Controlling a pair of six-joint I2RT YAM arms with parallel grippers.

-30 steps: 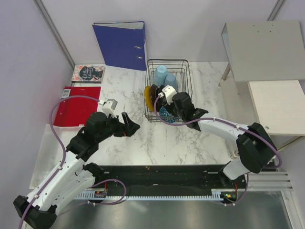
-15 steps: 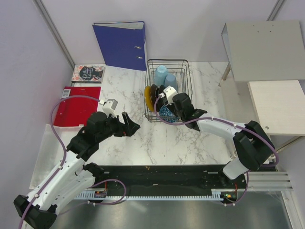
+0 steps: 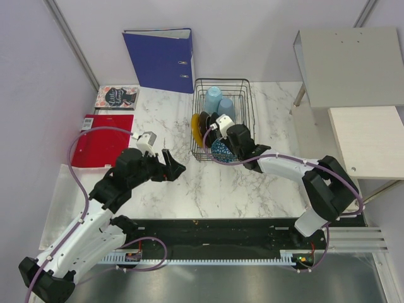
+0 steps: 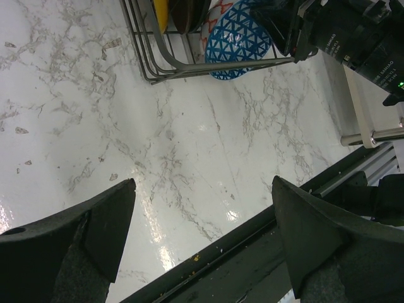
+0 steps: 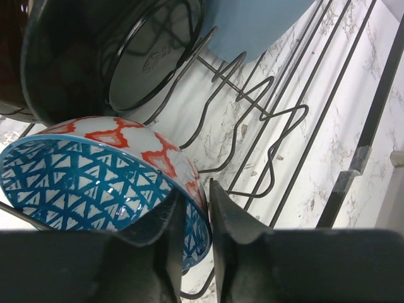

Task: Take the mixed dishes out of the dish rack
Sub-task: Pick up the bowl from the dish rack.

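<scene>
The black wire dish rack (image 3: 221, 80) stands at the back centre of the marble table. Two pale blue cups (image 3: 213, 98) lie at its far end, and a yellow plate (image 3: 196, 129) and a dark plate (image 3: 204, 125) stand upright at its left. A small blue patterned bowl (image 3: 219, 150) leans at the near end. My right gripper (image 5: 197, 189) reaches into the rack, shut on the bowl (image 5: 82, 177), one finger inside its rim and one outside. My left gripper (image 4: 202, 184) hovers wide open over bare marble, left of the rack (image 4: 158, 57), holding nothing.
A blue ring binder (image 3: 161, 57) leans on the back wall. A red folder (image 3: 101, 139) and a dark book (image 3: 117, 96) lie at the left. A grey shelf unit (image 3: 350, 63) stands at the right. A black rail (image 3: 214, 230) runs along the near edge.
My right gripper's jaws have drawn together around the bowl's rim, and that arm has edged slightly left. The left arm has stayed put, still open.
</scene>
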